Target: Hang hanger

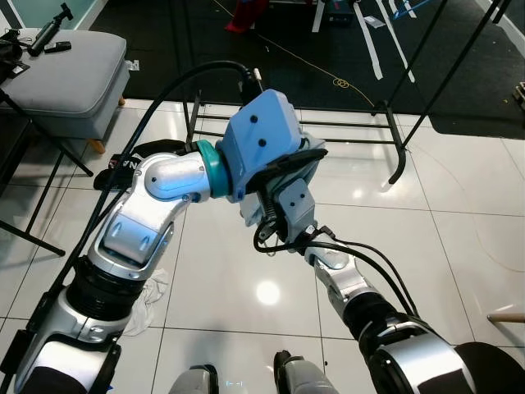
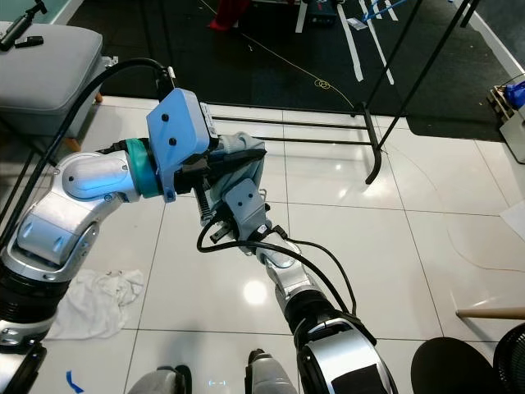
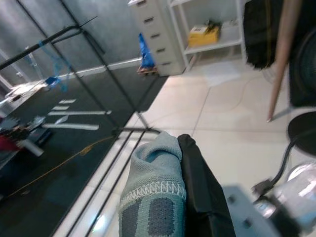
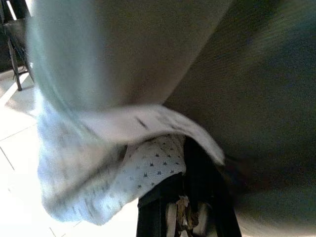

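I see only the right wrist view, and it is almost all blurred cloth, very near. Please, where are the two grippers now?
Observer: Both arms are raised in front of the robot and cross there. The left gripper is just above the right gripper.
Operator: Thank you. Is there some rack near, where a thing could hang?
Observer: Yes. A black rack stands on the floor ahead of the grippers, its foot bars at the edge of the dark mat.
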Available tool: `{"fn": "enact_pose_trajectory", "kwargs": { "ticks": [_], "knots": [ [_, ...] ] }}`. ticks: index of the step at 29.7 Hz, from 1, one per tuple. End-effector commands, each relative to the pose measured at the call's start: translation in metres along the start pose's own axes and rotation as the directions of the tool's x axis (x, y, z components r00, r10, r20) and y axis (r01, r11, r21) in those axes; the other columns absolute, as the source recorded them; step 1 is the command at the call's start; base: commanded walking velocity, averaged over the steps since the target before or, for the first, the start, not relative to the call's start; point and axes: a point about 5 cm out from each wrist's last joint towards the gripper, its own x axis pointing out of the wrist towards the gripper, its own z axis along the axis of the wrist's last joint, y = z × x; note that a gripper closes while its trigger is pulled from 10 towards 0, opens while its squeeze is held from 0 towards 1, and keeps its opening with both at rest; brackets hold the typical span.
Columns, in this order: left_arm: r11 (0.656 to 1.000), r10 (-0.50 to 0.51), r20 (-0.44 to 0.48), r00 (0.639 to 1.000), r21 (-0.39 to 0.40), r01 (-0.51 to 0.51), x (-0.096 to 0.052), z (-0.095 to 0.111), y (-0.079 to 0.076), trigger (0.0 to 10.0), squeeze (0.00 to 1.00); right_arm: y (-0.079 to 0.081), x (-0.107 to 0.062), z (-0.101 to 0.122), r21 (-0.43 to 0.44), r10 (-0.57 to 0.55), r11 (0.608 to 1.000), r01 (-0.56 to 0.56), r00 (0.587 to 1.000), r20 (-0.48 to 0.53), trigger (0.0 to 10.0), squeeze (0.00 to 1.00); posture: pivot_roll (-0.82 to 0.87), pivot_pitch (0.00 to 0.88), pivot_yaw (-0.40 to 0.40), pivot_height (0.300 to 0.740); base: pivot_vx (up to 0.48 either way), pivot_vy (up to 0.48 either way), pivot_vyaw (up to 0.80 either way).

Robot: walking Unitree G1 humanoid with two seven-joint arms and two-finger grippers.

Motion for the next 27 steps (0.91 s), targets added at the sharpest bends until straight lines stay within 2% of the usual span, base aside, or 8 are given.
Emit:
{"fn": "enact_pose_trajectory", "kwargs": {
  "ticks": [1,7,12,16,19,20,21,27],
  "knots": [
    [1.000,0.003,-0.030,1.000,0.007,-0.003,-0.003,-0.006,-0.001,0.0,0.00,0.004,-0.006,-0.005,-0.020,0.001,1.000,-0.001,1.000,0.001,0.0,0.00,0.04,0.099,0.004,0.740,0.000,0.000,0.00],
    [1.000,-0.008,-0.014,1.000,-0.016,0.008,-0.004,-0.004,-0.002,0.0,0.00,0.000,-0.013,-0.007,-0.038,-0.039,0.999,0.039,0.999,0.019,0.0,0.00,0.04,0.094,0.009,0.740,0.000,0.000,0.00],
    [0.997,-0.058,0.015,0.998,-0.041,0.058,-0.001,-0.002,-0.011,0.0,0.00,-0.009,-0.015,0.001,-0.058,-0.101,0.993,0.106,0.991,0.092,0.0,0.00,0.03,0.087,0.009,0.740,0.000,0.000,0.00],
    [0.990,-0.077,0.081,0.994,-0.115,0.086,0.001,0.004,-0.017,0.0,0.00,-0.018,-0.014,0.007,-0.061,-0.159,0.984,0.167,0.980,0.116,0.0,0.00,0.03,0.088,0.007,0.740,0.000,0.000,0.00],
    [0.984,-0.069,0.119,0.991,-0.158,0.087,0.002,0.007,-0.018,0.0,0.00,-0.019,-0.011,0.008,-0.052,-0.157,0.985,0.163,0.982,0.108,0.0,0.00,0.03,0.090,0.005,0.740,0.000,0.000,0.00],
    [0.971,-0.050,0.173,0.984,-0.223,0.088,0.006,0.012,-0.019,0.0,0.00,-0.016,-0.005,0.010,-0.044,-0.116,0.992,0.121,0.988,0.098,0.0,0.00,0.04,0.095,-0.003,0.740,0.000,0.000,0.00],
    [0.967,-0.044,0.185,0.982,-0.237,0.088,0.008,0.014,-0.019,0.0,0.00,-0.014,-0.003,0.011,-0.045,-0.104,0.993,0.109,0.990,0.097,0.0,0.00,0.04,0.095,-0.003,0.740,0.000,0.000,0.00],
    [0.961,-0.045,0.207,0.977,-0.258,0.099,0.010,0.018,-0.020,0.0,0.00,-0.013,0.001,0.014,-0.055,-0.093,0.994,0.098,0.991,0.092,0.0,0.00,0.04,0.099,-0.007,0.740,0.000,0.000,0.00]
  ]
}}
